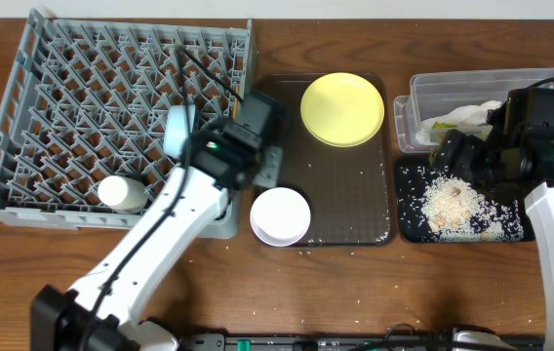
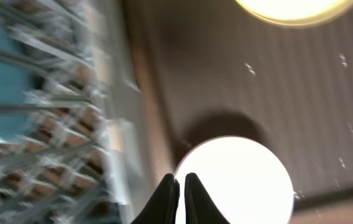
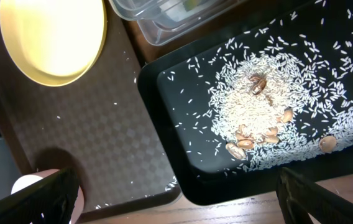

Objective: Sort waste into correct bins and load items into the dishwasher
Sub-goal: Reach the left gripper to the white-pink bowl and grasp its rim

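The grey dish rack point(image 1: 111, 58) holds a light blue bowl point(image 1: 177, 130) and a small white cup point(image 1: 121, 192). My left gripper point(image 1: 269, 180) is shut and empty well above the brown tray, behind the white bowl point(image 1: 280, 215); the left wrist view shows the gripper point(image 2: 181, 186) and the bowl point(image 2: 245, 180). A yellow plate point(image 1: 342, 107) lies on the brown tray. My right gripper point(image 3: 183, 199) is wide open and empty over the black tray point(image 3: 164, 112) of rice scraps point(image 3: 257, 106). The clear tub point(image 1: 423, 93) holds the white napkin point(image 1: 467, 115) and the wrapper point(image 1: 441, 125). No chopsticks show.
The dark brown serving tray point(image 1: 336, 195) lies between the rack and the bins, with rice grains scattered on it. Loose grains also lie on the wooden table near the front edge. The black tray point(image 1: 409, 229) sits in front of the clear tub.
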`<state>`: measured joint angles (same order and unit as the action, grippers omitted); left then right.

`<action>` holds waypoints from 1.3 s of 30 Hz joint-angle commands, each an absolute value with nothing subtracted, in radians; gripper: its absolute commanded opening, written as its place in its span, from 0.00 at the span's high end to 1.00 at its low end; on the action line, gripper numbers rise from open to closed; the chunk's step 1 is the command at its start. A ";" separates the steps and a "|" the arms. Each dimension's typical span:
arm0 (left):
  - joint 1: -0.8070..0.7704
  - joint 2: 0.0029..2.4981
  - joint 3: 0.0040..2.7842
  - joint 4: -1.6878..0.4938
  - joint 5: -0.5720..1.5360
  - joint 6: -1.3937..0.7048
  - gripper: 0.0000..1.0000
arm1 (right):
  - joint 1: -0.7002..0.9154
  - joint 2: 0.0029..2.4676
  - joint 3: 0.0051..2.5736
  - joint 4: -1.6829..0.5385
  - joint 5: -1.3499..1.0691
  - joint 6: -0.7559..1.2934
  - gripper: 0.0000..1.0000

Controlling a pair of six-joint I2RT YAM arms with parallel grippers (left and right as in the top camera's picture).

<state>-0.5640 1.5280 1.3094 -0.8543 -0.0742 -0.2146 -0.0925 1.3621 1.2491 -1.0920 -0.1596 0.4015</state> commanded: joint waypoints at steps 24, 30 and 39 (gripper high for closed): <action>-0.794 1.807 1.382 -0.621 0.289 -0.242 0.88 | -0.098 1.348 1.261 -1.093 -0.162 0.392 0.01; -0.754 1.746 1.390 -0.756 0.073 -0.232 0.37 | -0.098 1.348 1.261 -1.093 -0.162 0.392 0.01; -0.646 1.894 1.292 -0.736 0.078 -0.220 0.36 | -0.098 1.348 1.261 -1.093 -0.162 0.392 0.01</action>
<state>-0.6731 1.8160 1.3190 -0.7406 0.0975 -0.2359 -0.0925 1.3621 1.2491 -1.0920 -0.1608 0.4015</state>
